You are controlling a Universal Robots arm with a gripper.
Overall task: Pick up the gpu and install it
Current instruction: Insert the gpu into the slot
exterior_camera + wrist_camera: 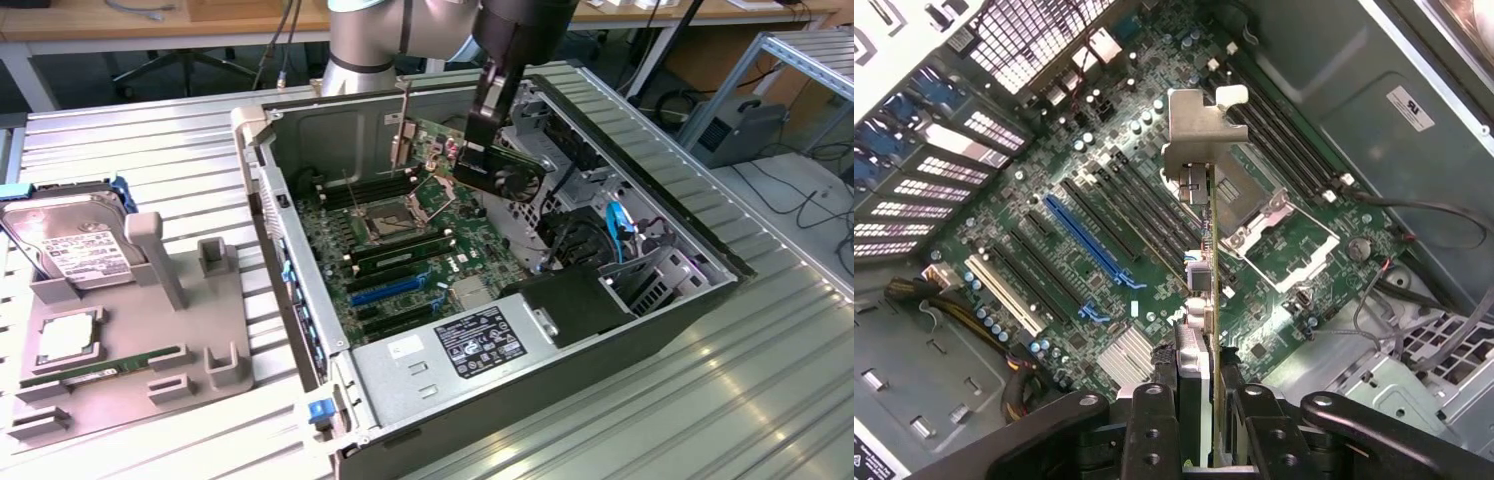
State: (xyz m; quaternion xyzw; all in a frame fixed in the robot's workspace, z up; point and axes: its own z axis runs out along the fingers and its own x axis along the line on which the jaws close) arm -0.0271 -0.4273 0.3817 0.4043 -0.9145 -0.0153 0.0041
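Note:
The gpu (497, 163) is a green card with a black round fan and a silver end bracket (400, 118). It hangs tilted inside the open computer case (667, 235), above the motherboard (400, 255). My gripper (481, 125) comes down from above and is shut on the card's upper edge. In the wrist view the gpu (1200, 255) appears edge-on between my fingers (1154, 425), with its bracket (1194, 130) at the far end. It hovers over the CPU socket (1279, 225) and the dark expansion slots, beside the blue slot (1094, 245), touching none of them.
A grey holder tray (147, 385) lies at the exterior view's left with a hard drive (74, 250), a CPU (67, 338) and a RAM stick (107, 365). Inside the case are a power supply (467, 345), blue cables (617, 230) and drive cages. The arm's base (360, 45) stands behind.

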